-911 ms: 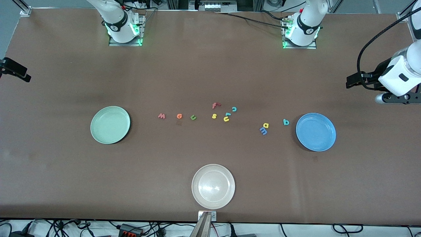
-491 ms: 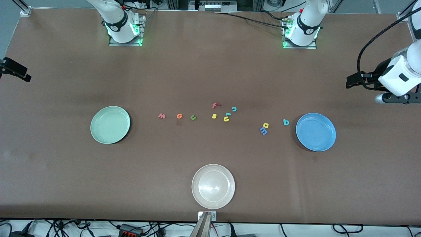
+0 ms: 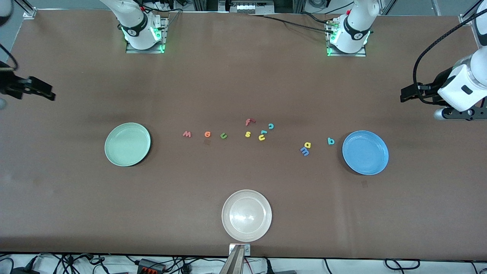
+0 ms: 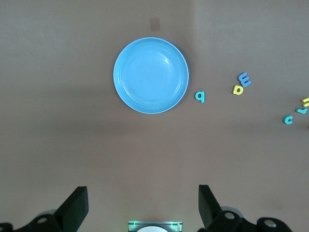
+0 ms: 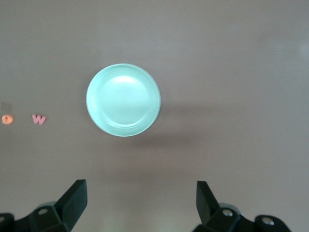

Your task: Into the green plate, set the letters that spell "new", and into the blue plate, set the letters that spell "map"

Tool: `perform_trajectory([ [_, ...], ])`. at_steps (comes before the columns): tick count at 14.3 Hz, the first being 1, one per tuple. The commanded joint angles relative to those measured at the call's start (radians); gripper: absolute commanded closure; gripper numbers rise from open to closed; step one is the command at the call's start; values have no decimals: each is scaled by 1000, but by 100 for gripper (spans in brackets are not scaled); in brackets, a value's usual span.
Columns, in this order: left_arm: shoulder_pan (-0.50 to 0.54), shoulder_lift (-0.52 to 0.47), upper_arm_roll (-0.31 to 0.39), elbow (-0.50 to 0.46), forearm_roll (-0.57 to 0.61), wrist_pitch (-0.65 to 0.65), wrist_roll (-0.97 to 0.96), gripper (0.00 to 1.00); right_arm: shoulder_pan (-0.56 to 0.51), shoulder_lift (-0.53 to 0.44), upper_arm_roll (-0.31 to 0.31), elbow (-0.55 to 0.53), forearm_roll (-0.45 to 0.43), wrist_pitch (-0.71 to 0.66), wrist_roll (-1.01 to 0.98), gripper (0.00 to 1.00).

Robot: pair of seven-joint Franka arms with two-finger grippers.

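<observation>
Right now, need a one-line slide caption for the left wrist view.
Open left gripper hovers over bare table near the empty blue plate, with teal b, yellow a and blue m alongside.

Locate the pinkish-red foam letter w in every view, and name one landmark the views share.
Front view: the pinkish-red foam letter w lies on the table, at the end of the letter row nearest the pale mint-green round plate.
Left wrist view: not in it.
Right wrist view: the w lies beside that plate, next to the orange foam piece.
Shared landmark: the green plate.
</observation>
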Motion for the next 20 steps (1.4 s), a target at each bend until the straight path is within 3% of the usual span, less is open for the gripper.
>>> perform_trajectory([
  [1, 12, 8, -3, 19, -17, -19, 21, 0, 88, 79, 0, 11, 43, 4, 0, 0],
  [3, 13, 8, -3, 18, -18, -21, 21, 0, 128, 141, 0, 15, 100, 36, 7, 0],
  [7, 17, 8, -3, 18, -18, -21, 21, 0, 240, 274, 1, 15, 107, 180, 9, 1],
  [11, 17, 8, -3, 18, -18, -21, 21, 0, 346, 369, 1, -3, 106, 207, 89, 38],
  [12, 17, 8, -3, 18, -18, -21, 21, 0, 366, 380, 1, -9, 106, 211, 89, 62],
  [13, 17, 8, -3, 18, -18, -21, 21, 0, 389, 389, 1, -9, 106, 211, 89, 76],
  [15, 20, 8, -2, 16, -18, -21, 23, 0, 436, 414, 1, -9, 106, 216, 87, 80],
  [20, 21, 9, 0, 16, -18, -21, 23, 0, 544, 503, 1, -8, 138, 375, 118, 75],
])
